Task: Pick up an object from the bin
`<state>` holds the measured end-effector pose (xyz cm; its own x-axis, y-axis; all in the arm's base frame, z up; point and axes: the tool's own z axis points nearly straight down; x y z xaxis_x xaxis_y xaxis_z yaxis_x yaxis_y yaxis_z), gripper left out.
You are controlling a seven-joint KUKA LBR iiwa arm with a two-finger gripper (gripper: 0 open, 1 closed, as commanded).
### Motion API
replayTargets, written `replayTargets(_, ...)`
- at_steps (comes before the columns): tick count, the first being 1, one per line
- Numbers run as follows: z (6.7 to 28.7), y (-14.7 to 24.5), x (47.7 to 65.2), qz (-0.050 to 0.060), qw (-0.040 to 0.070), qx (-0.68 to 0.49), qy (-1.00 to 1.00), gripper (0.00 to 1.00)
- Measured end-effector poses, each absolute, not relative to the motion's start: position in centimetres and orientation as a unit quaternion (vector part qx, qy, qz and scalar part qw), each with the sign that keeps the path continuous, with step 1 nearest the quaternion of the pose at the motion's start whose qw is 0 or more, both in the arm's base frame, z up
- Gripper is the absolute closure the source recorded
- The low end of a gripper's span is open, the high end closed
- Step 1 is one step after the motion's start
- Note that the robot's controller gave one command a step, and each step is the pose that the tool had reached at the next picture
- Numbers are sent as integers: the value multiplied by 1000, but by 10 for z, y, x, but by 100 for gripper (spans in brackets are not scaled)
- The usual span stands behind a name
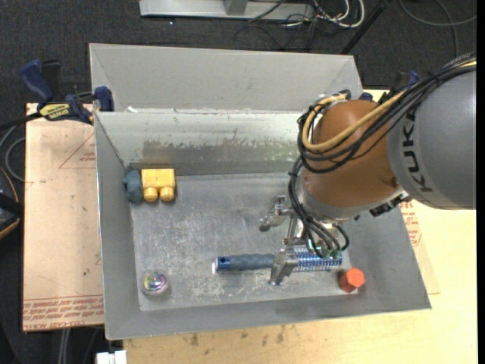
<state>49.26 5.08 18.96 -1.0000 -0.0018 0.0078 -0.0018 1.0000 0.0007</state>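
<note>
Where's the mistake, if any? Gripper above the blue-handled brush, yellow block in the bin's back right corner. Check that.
Wrong corner: the camera view shows the yellow block in the bin's back left corner. The gripper is above the blue-handled brush.

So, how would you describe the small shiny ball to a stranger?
Start at the grey bin and go to its lower left corner in the view. The ball lies there alone, left of the blue brush. It is the only round, glassy thing there.
</note>
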Motion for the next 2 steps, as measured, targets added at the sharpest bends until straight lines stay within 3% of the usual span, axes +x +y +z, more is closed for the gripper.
replayTargets(1, 72, 31, 503, -2, -4, 12, -1000, 0)
replayTargets(2, 76, 31, 505, -2, -7, 12, -1000, 100)
